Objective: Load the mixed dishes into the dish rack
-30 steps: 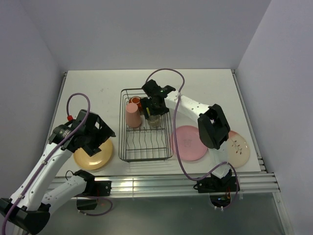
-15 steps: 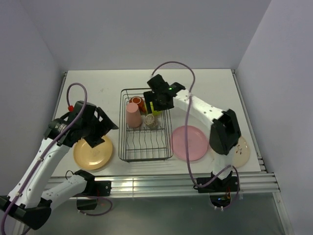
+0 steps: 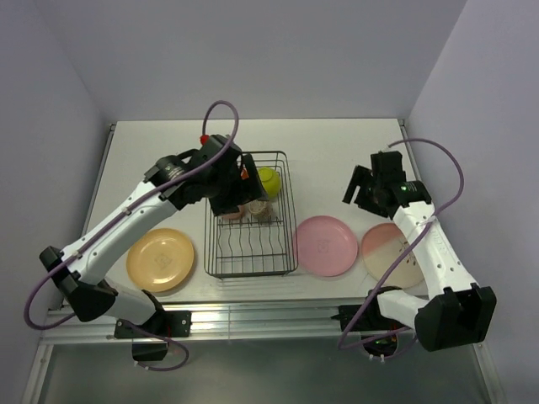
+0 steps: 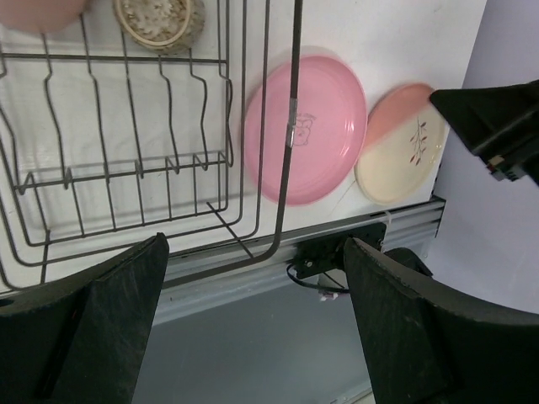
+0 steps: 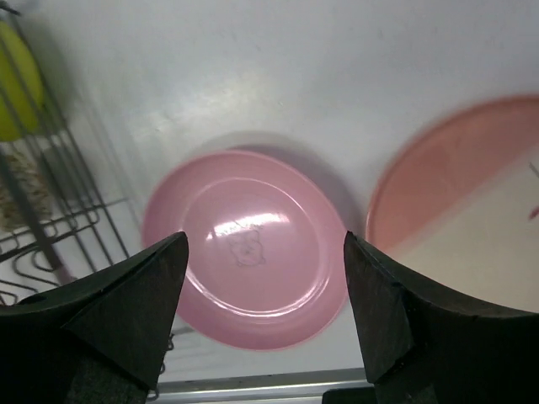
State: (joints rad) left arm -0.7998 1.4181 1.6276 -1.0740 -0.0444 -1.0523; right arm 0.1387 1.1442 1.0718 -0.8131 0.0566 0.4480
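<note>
The black wire dish rack [image 3: 253, 252] holds the lime-green bowl [image 3: 268, 179], the small tan bowl [image 3: 262, 209], a sliver of the red-orange cup [image 3: 245, 172] and the salmon-pink tumbler [image 3: 228, 212], which is mostly hidden under my left arm. My left gripper [image 3: 234, 195] hovers over the rack's far half, open and empty [image 4: 253, 337]. The pink plate [image 3: 326, 245] and the pink-and-cream plate [image 3: 392, 255] lie flat to the right of the rack. My right gripper [image 3: 358, 187] hangs above them, open and empty [image 5: 265, 328]. The yellow-orange plate [image 3: 160, 259] lies left of the rack.
The rack's near slots [image 4: 118, 168] hold nothing. The metal rail [image 3: 278, 316] runs along the table's near edge. Walls close in at the back and both sides. The right arm's black link [image 4: 497, 126] shows in the left wrist view.
My left arm swung from over the yellow-orange plate to over the rack. My right arm left the lime-green bowl in the rack and drew back to the right, above the pink plates.
</note>
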